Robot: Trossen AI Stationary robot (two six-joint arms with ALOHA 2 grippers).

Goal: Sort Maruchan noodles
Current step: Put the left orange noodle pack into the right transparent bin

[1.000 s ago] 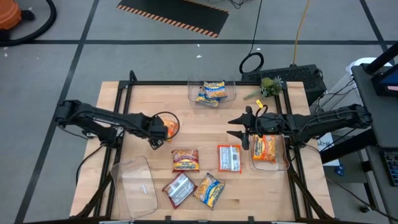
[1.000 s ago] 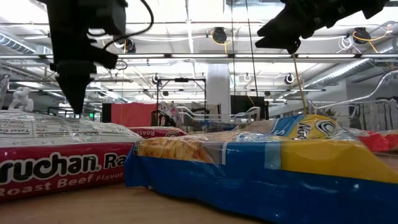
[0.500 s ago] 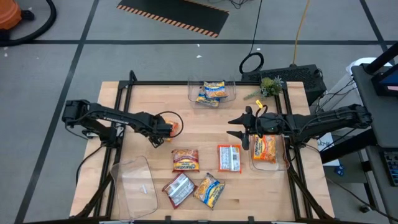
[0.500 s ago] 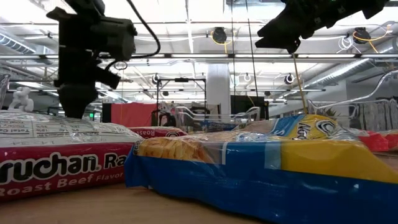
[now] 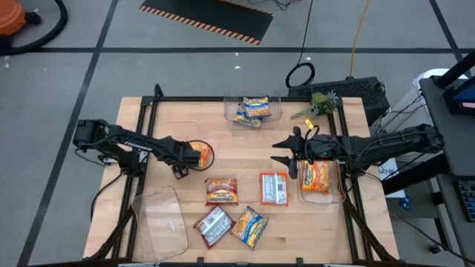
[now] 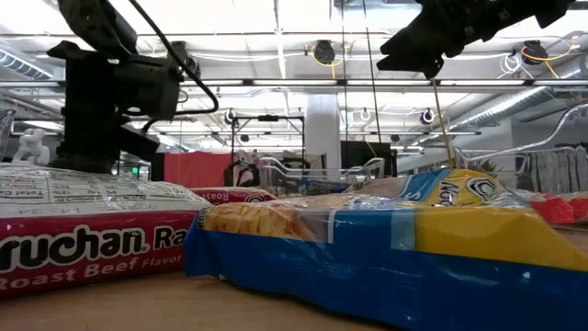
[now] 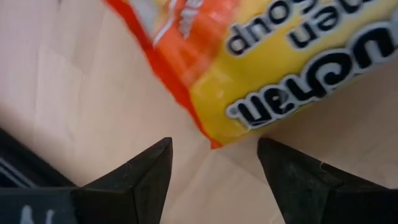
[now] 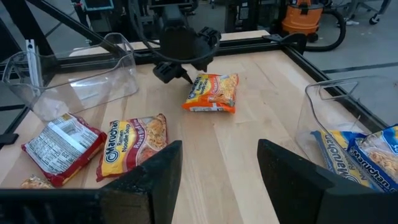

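Observation:
An orange Maruchan packet [image 5: 204, 155] lies flat on the table left of centre, also seen in the right wrist view [image 8: 211, 93]. My left gripper [image 5: 185, 162] is open and low beside it. In the left wrist view its fingers [image 7: 214, 167] stand on either side of the packet's corner [image 7: 214, 142] without touching it. Several more packets lie toward the near edge: orange-red [image 5: 221, 190], red-silver [image 5: 274, 188], brown-silver [image 5: 214, 225] and blue-yellow [image 5: 250, 226]. My right gripper [image 5: 286, 154] hangs open above the table right of centre.
A clear bin at the far edge [image 5: 276, 111] holds blue-and-yellow packets. Another clear bin on the right [image 5: 338, 194] holds an orange packet. A third clear bin [image 5: 159, 219] stands at the near left. A small plant [image 5: 323, 102] sits by the far right corner.
My left gripper has drawn back a little toward the table's left and near edges and has sunk lower beside the orange packet, so more of the packet shows. My right arm has kept still.

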